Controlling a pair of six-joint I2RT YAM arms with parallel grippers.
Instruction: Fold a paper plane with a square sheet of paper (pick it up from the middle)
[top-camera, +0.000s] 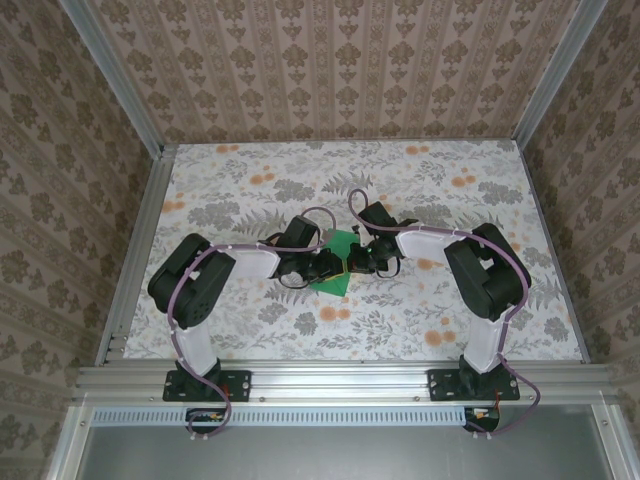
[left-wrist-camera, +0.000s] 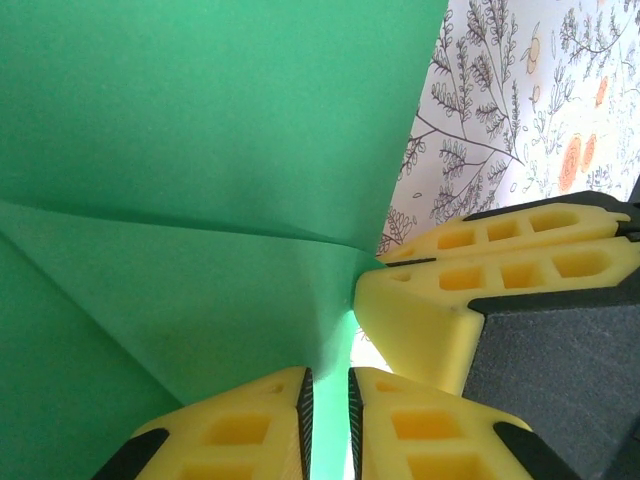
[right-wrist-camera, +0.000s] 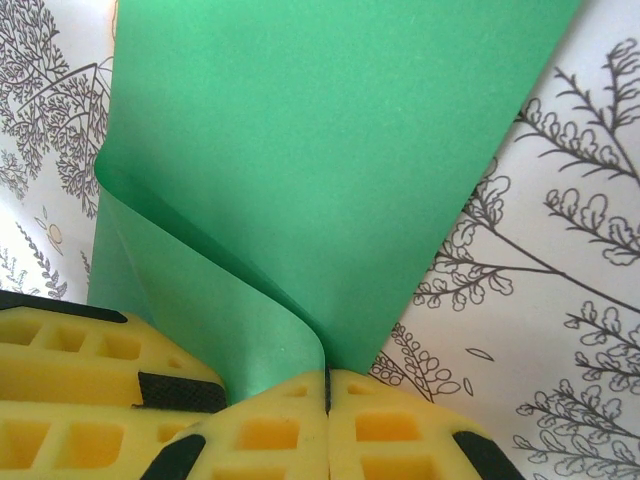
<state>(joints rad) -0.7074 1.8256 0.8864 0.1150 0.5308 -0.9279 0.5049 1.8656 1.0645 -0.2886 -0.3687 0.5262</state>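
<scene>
A: Where's the sheet?
B: Square sheet of paper (top-camera: 331, 283), part-folded, between both hands. Long axis runs near-to-far, one corner pointing at the bench's (top-camera: 420, 325) near edge.
A: Hands?
B: Right hand (right-wrist-camera: 327, 378) clamped on a curled fold. Left hand (left-wrist-camera: 330, 378) narrow, green edge in its gap.

The left arm (top-camera: 200, 285) and the right arm (top-camera: 485, 275) rise from their bases with elbows pushed outward, then bend inward until the wrists almost meet. The right claw (right-wrist-camera: 327, 378) has its fingers (right-wrist-camera: 400, 430) pressed together, pinching the green paper (right-wrist-camera: 330, 150). The left claw (left-wrist-camera: 328, 380) sits just beside it, a thin slit between its jaws (paper runs into the slit; whether it pinches cannot be told).
</scene>
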